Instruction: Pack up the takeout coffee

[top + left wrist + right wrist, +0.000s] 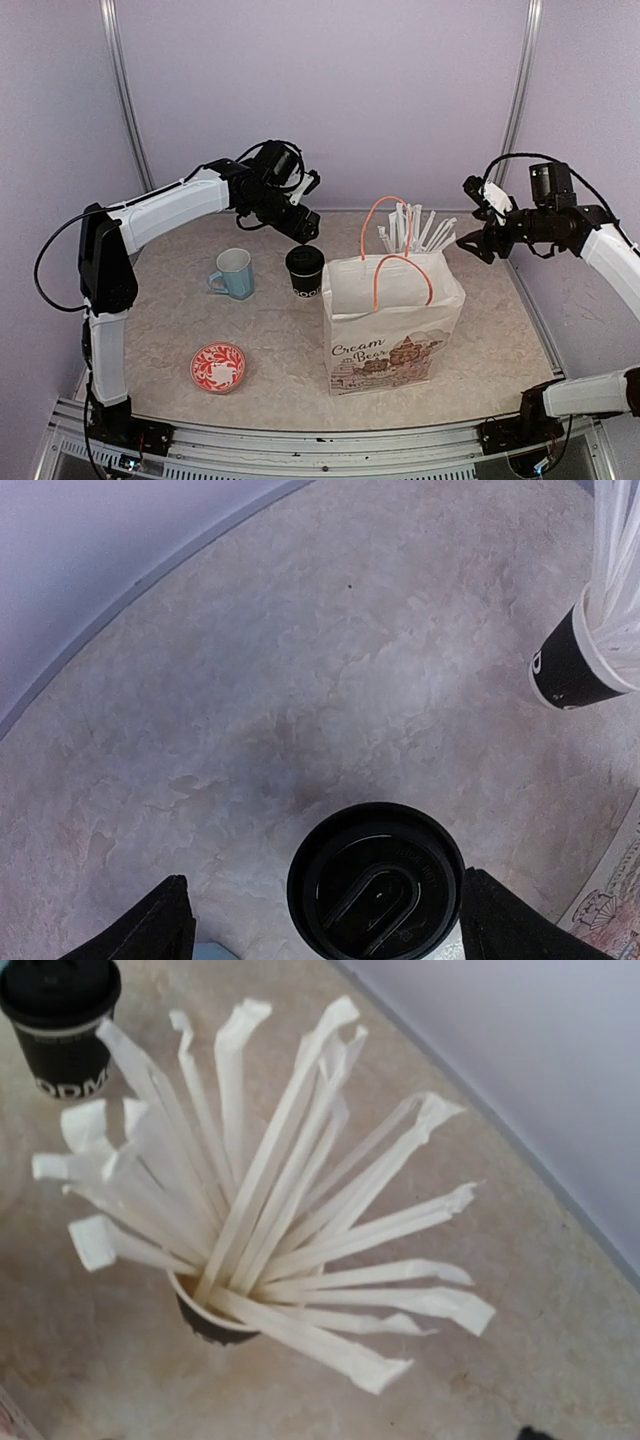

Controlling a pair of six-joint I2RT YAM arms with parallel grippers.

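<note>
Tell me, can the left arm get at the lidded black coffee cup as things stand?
Probably yes. The left gripper hangs open right above the coffee cup, its fingers on either side of the lid, with nothing between them.

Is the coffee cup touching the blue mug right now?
Apart. The top view shows a strip of bare table between the coffee cup and the mug.

White arm shells (165,215), black joints (105,265), looping black cables (42,262); left claw (305,238) black.
</note>
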